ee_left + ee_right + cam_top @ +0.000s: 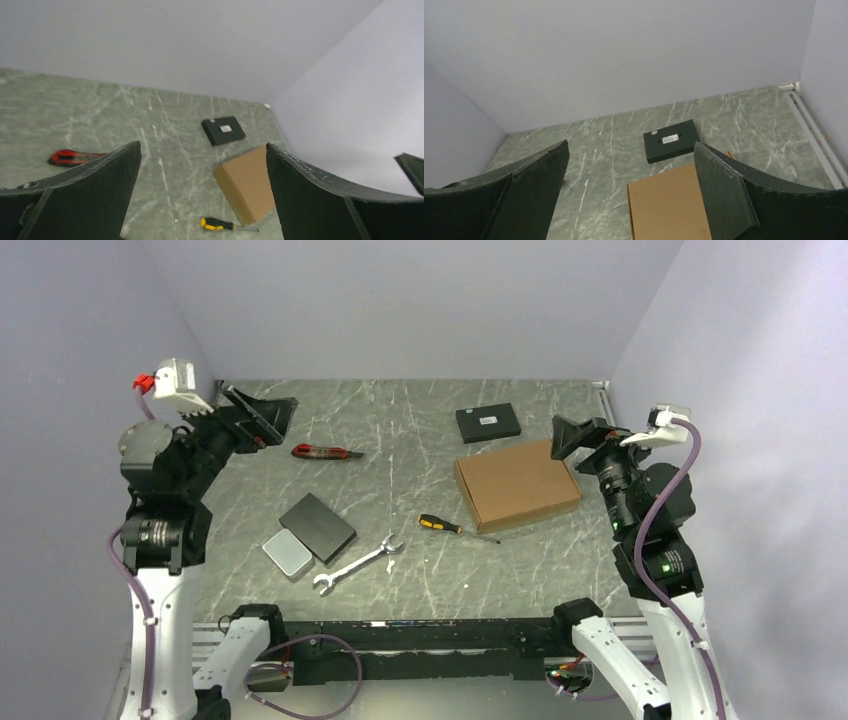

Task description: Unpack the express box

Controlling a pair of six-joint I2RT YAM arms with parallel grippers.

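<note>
One brown cardboard box [517,483], one black box [488,423], one red knife [326,452], one screwdriver [455,528], one wrench [356,564], one dark slab [317,527], one silver tin [287,553]; two hands: left hand [275,420], right hand [557,438]

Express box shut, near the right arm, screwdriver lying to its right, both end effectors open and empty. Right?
Not quite. The screwdriver lies left of the express box, off its near-left corner, as the top external view shows. The rest holds.
</note>
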